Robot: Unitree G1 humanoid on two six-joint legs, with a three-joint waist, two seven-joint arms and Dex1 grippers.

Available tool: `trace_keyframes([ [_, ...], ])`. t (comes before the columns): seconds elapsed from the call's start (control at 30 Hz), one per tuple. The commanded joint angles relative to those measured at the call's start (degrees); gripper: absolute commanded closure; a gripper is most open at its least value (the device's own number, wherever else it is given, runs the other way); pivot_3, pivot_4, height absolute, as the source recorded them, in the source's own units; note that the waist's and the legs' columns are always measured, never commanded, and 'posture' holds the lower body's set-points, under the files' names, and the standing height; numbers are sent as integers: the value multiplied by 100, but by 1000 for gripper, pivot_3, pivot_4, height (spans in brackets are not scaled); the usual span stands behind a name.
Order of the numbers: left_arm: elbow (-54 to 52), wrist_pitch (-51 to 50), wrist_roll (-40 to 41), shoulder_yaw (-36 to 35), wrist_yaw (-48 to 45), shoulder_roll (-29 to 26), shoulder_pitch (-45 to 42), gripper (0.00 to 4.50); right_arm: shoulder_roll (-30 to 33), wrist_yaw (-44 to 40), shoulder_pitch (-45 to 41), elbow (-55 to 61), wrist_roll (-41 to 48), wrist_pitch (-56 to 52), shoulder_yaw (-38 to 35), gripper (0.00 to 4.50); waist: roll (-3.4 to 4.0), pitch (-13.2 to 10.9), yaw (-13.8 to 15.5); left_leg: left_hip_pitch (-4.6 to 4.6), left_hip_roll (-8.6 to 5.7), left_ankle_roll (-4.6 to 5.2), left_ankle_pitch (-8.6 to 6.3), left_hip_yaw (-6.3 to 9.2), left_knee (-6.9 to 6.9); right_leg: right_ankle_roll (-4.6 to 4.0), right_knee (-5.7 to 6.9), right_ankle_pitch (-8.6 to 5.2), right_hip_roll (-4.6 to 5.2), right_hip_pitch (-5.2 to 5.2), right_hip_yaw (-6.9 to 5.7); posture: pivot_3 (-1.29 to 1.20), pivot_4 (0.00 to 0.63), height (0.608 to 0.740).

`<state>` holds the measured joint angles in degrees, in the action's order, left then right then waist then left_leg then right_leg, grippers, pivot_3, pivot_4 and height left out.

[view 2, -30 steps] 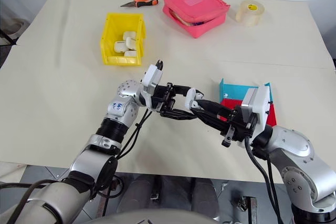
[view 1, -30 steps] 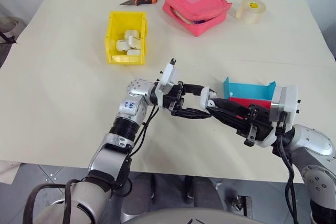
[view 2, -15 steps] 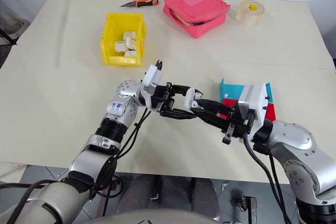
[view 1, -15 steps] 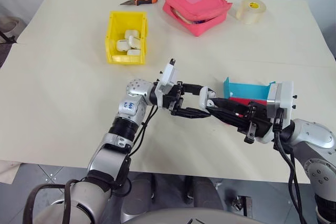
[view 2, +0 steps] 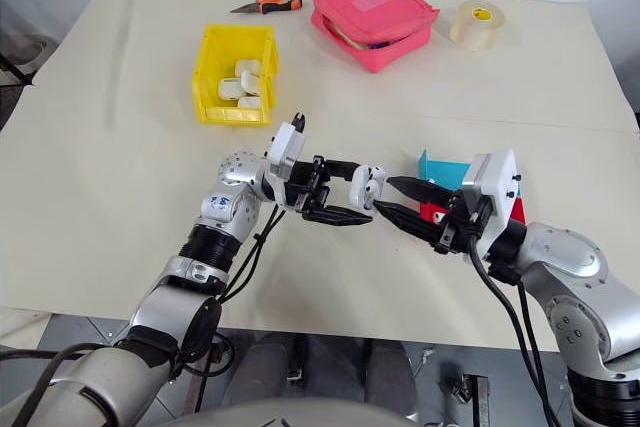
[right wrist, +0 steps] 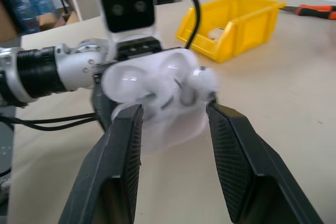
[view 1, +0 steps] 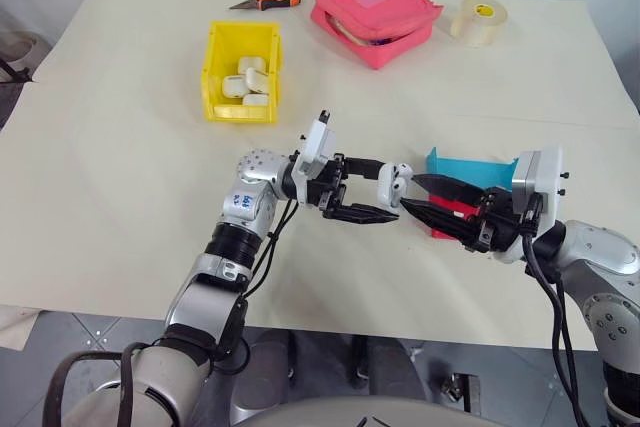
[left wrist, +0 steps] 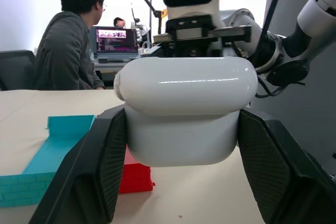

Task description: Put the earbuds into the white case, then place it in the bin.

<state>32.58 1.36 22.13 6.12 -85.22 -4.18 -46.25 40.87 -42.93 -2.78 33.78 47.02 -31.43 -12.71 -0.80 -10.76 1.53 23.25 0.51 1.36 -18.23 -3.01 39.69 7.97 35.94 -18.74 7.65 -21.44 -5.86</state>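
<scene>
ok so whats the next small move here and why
Probably hold the white case still with the left gripper while the right one works on it. That gripper is shut on the case above the table, the case looks open in the right wrist view, and the right gripper has its jaws open just beside it.

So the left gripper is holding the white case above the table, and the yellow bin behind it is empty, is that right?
Not quite. The left gripper does hold the white case above the table, but the yellow bin is not empty: the left eye view shows several white cases already lying inside it.
</scene>
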Motion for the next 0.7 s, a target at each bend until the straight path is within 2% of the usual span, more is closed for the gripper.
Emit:
trace_keyframes([
  [0.03, -202, 131, 190, -45, -80, 154, -106, 1712, 130, 94, 100, 98, -35, -138, -107, 2503, 0, 0, -3, 0, 1, 0, 0, 0, 0, 0, 0, 0, 0, 0, 0, 0, 150, 740],
  [0.7, 248, 452, 127, -193, -124, 183, -307, 1712, 314, 312, 311, 529, 110, -373, -457, 2503, 0, 0, -1, 0, 1, 0, 0, 0, 0, 0, 0, 0, -1, 0, 0, 0, 150, 740],
])
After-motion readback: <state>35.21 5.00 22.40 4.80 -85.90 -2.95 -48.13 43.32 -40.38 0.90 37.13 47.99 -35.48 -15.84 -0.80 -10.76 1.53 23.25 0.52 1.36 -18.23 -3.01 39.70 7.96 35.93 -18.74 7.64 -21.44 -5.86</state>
